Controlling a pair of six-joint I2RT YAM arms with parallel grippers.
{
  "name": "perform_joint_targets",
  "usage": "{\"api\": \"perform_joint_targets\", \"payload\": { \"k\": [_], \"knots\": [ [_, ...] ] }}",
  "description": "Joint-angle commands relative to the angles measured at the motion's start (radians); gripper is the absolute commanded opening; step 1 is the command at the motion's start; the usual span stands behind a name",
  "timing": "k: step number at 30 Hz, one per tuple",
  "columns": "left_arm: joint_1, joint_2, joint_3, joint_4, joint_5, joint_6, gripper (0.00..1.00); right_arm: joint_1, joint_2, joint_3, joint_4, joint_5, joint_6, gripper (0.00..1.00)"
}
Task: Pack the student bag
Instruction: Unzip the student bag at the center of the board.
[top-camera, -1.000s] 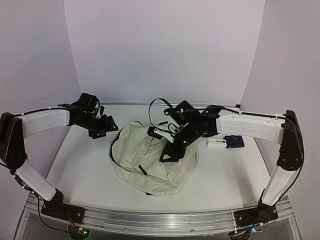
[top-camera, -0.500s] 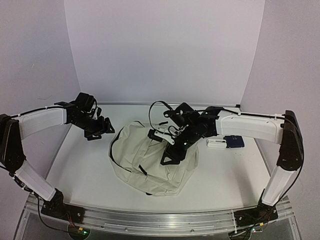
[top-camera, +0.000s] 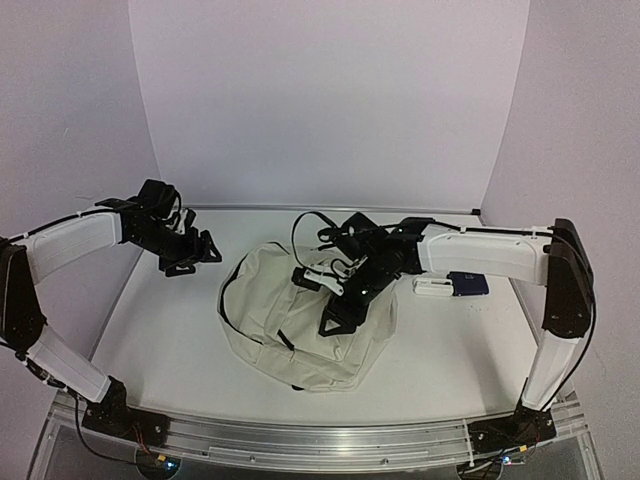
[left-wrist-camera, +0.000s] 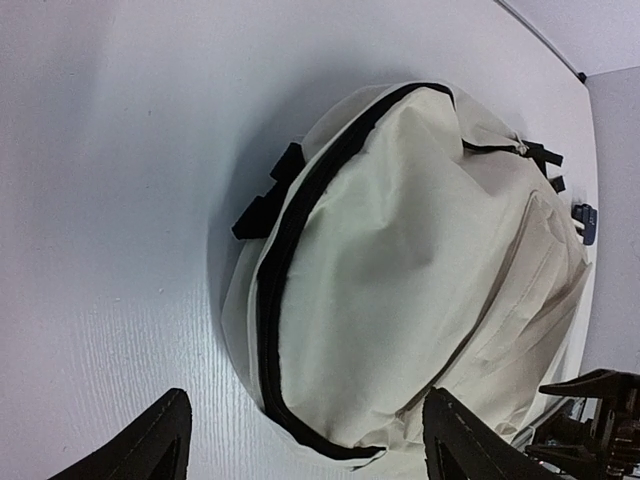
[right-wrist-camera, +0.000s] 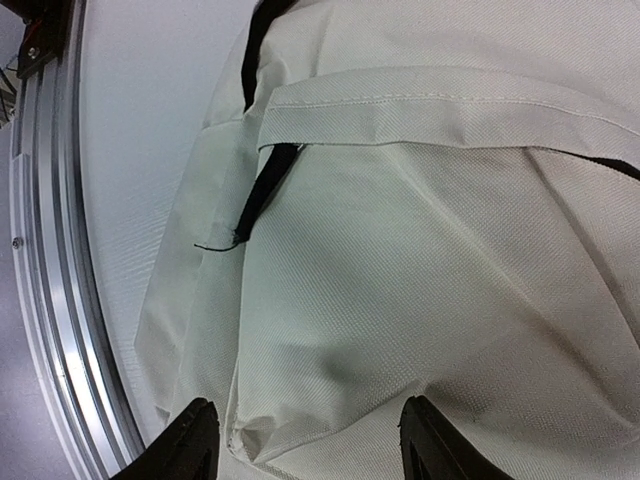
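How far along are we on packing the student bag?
Done: nothing I can confirm; the student bag lies slumped on the table, its inside hidden. In hand: nothing; the left gripper is open off to the side, the right gripper open over the fabric. Left: a blue item and a white item lie outside the bag.

Nothing can be read in any view. The bag (top-camera: 300, 335) shows cream cloth with black trim and straps, but no lettering (even close up from the wrists, where the weave is clear). The blue item (top-camera: 468, 283) and the white item (top-camera: 432, 288) beside it are too small to tell whether they carry any marking.
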Motion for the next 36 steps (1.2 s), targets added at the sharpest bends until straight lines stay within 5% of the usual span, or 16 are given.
{"api": "perform_joint_targets", "payload": {
  "k": [1, 9, 16, 36],
  "knots": [
    [0.004, -0.035, 0.014, 0.039, 0.086, 0.008, 0.8, 0.008, 0.013, 0.056, -0.017, 0.005, -0.003, 0.61],
    [-0.006, -0.064, -0.106, 0.26, 0.241, -0.092, 0.78, 0.035, 0.022, 0.11, -0.014, 0.124, -0.012, 0.59],
    [-0.044, -0.126, -0.223, 0.331, 0.212, -0.155, 0.76, 0.111, 0.078, 0.194, -0.014, 0.163, -0.012, 0.53],
    [-0.035, -0.196, -0.109, 0.093, 0.068, -0.1, 0.78, 0.198, 0.347, 0.306, 0.027, 0.403, 0.073, 0.47]
  ]
}}
